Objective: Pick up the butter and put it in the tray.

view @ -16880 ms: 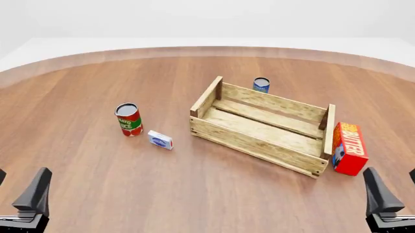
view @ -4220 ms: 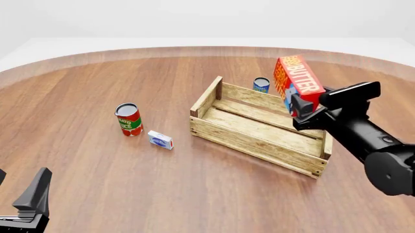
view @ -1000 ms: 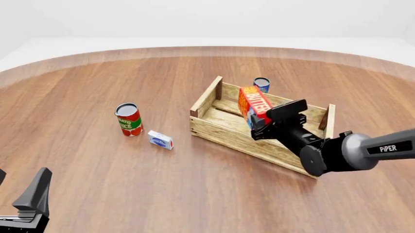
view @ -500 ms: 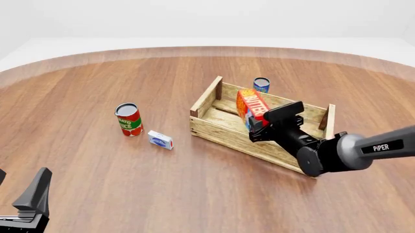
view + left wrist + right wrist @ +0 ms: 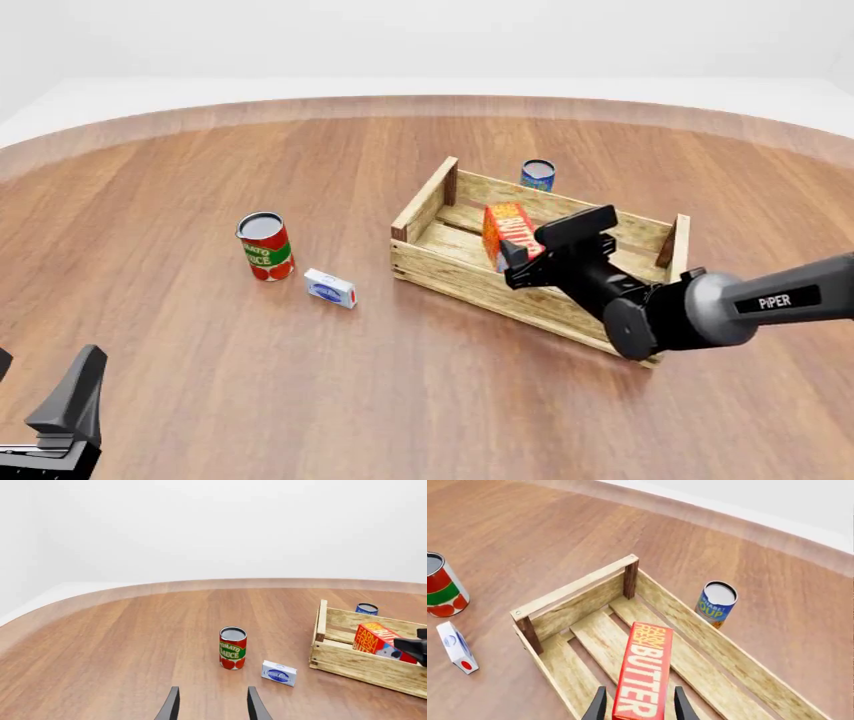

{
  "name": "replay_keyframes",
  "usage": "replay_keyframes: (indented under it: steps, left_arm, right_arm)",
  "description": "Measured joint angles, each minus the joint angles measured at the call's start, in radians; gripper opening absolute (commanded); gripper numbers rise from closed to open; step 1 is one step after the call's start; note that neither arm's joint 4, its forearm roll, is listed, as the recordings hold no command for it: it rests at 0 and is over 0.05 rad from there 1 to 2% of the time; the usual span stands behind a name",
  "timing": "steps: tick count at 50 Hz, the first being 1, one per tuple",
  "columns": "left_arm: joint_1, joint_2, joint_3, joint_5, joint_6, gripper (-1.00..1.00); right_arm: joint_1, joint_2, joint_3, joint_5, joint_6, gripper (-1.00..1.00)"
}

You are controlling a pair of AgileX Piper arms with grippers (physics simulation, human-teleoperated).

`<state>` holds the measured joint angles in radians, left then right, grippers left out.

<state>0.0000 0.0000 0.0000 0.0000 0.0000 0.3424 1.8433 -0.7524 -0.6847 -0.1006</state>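
In my left wrist view, my left gripper (image 5: 212, 707) hangs low over the brown wooden tabletop (image 5: 120, 650). Its jaws are apart with nothing between them. Ahead stand a red and green tomato sauce can (image 5: 232, 648) and a small white-blue box (image 5: 279, 673). Far off to the side is the big light wooden slatted tray (image 5: 347, 661). The red butter carton with the orange-yellow face (image 5: 375, 641) pokes up inside it.

In the front view, my right gripper (image 5: 523, 262) reaches into the tray (image 5: 454, 270), with its jaws clamped on the butter (image 5: 506, 232). A moment ago the butter was held higher, above the tray's boards. Now it has come down between the walls, near the left end of the tray. I think its bottom end is close to the slats, but I cannot see if it touches. So the job is nearly done. I think what is left is to let go and pull my arm back. A small blue soup can (image 5: 538, 175) stands just behind the tray.

In my right wrist view, the butter (image 5: 644, 670) sits between my right jaws, which squeeze its long sides. Its long side runs straight out from my gripper (image 5: 639, 705), at a slant across the tray's slats (image 5: 600, 635). The far end points toward the corner post (image 5: 630, 577). The word BUTTER faces up at my camera.
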Motion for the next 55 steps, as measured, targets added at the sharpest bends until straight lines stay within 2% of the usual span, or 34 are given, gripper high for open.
replay_keyframes:
  steps: [23,55]
  left_arm:
    - [0.0,0.0,0.0,0.0,0.0,1.0]
    - [0.0,0.0,0.0,0.0,0.0,1.0]
  right_arm:
    - [-0.002,-0.047,0.017,0.011,0.0,1.0]
    - [-0.011,-0.222,0.112,0.021,0.033,1.0]
